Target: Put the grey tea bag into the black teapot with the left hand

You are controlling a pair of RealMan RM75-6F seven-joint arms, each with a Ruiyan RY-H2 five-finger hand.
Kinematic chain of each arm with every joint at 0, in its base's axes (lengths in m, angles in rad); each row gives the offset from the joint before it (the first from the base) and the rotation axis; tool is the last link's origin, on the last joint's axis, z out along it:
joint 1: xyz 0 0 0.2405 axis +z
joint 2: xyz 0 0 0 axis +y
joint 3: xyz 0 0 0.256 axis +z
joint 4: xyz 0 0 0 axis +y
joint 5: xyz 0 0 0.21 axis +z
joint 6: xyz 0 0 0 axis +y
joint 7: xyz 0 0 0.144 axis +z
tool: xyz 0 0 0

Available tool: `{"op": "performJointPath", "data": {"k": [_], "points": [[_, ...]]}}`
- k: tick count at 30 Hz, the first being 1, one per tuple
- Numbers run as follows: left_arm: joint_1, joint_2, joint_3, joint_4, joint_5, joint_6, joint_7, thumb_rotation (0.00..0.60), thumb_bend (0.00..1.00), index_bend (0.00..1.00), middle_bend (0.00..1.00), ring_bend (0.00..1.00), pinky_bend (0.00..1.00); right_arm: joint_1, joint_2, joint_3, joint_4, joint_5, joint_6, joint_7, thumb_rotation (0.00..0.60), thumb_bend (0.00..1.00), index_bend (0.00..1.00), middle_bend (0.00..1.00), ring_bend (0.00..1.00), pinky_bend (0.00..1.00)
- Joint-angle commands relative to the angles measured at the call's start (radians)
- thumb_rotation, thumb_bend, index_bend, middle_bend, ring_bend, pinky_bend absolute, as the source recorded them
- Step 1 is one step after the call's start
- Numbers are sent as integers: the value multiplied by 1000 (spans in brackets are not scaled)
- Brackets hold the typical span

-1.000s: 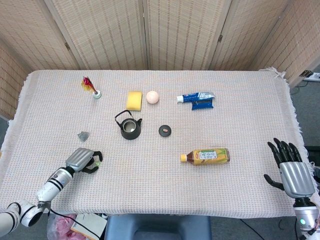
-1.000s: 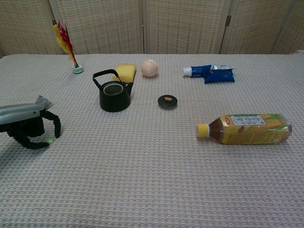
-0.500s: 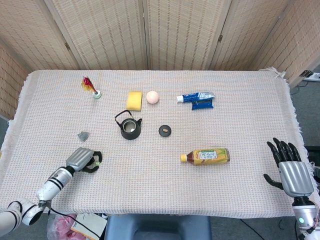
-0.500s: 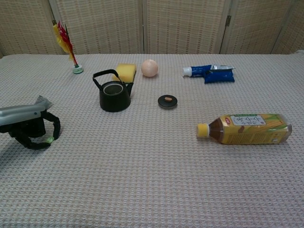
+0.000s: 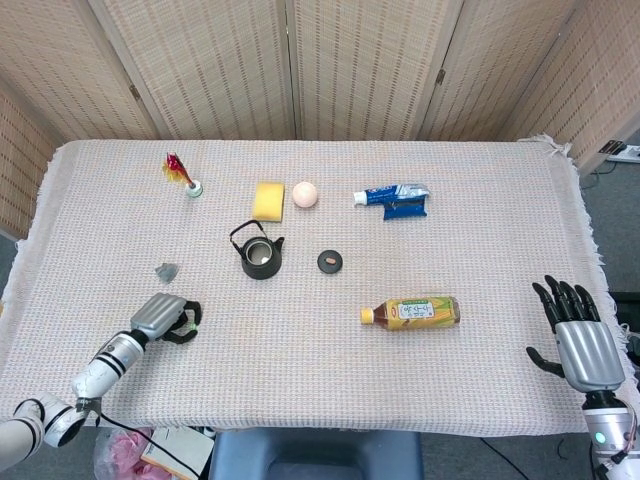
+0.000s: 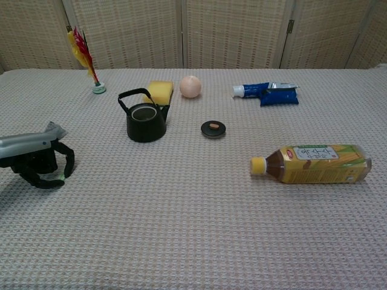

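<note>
Left hand: we see fingers curled low over the cloth, the tea bag's green tag between the fingertips | grey tea bag: at its 12 o'clock, apart | black teapot: lid off | right hand: fingers spread.

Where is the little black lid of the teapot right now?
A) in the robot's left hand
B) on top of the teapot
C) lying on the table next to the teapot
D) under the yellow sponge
C: the lid lies flat on the table, apart from the black teapot, whose top is open; the left hand is far from it, near the table's front edge.
</note>
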Motion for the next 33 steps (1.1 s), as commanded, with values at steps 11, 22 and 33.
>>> {"op": "performJointPath", "data": {"k": [11,22,33], "points": [[-5,56,-19,-71,-14,24,75,600,394,563,1000,950,1000,0,7,-4,-2,-10,3,15,600,131,0,0,0,0],[-34,234,-95,-325,-110,9,357,600,394,558,1000,951,1000,-12,31,-19,-9,-56,31,67,600,132,0,0,0,0],[-100,399,-207,-624,-298,-20,685,600,394,557,1000,951,1000,-19,56,-23,-6,-73,46,133,600,131,0,0,0,0]]}}
